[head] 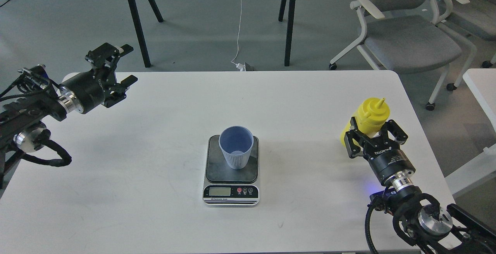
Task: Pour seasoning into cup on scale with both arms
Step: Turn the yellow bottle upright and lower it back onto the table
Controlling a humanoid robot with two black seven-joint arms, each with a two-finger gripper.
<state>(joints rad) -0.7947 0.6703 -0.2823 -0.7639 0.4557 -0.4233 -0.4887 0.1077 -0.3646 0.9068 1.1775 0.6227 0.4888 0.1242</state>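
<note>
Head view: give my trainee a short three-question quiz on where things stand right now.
1. True or false: the cup stands on the scale.
2. Which tool is around the seasoning? A) left tool B) right tool C) neither
3. Fill in: the left tool is ____ and holds nothing.

Key
1. True. The cup is upright on the dark platform, apart from both arms.
2. B. The right tool has a finger on each side of the yellow bottle, at the table's right side.
3. Open. It hangs over the table's far left corner.

Office or lab, white table (155, 137), rolling chairs (407, 40), floor cables (239, 25)
</note>
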